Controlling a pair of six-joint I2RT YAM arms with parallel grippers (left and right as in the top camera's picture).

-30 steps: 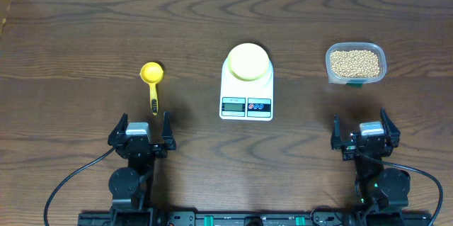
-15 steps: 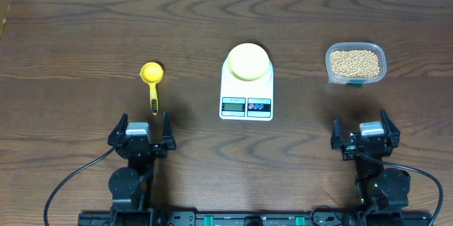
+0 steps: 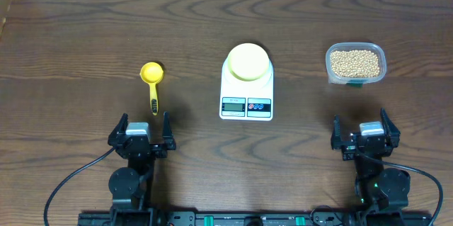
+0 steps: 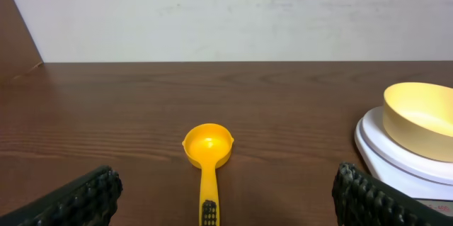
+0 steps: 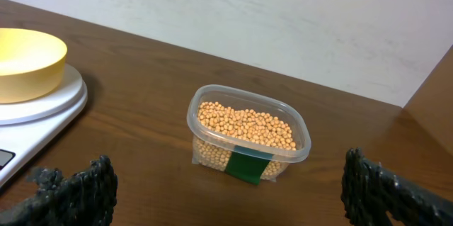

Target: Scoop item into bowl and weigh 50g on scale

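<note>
Beans [image 3: 355, 63] all sit in the clear tub [image 3: 330, 72] at the far right of the table [image 3: 71, 42], at my right gripper's twelve o'clock. None are scooped, so this job is at its very start. Closest in, my left gripper [image 3: 144, 121] hangs empty, jaws spread wide, and my right gripper [image 3: 360, 120] is the same, wide apart and holding nothing. Just past the left one, at twelve o'clock, lies the yellow scoop [image 3: 151, 74], handle toward me, cup empty. At the scoop's three o'clock stands the scale [image 3: 246, 105], with the bowl [image 3: 248, 61] on its far end, looking bare inside. Everything's left to do: grab the scoop, dig into the beans, carry across, pour, watch the reading. The scale's display is too small to read, so I can't say whether it's on or zeroed. My left wrist view cuts off the scoop's handle end and part of the bowl, and the tub's green label is unreadable.
</note>
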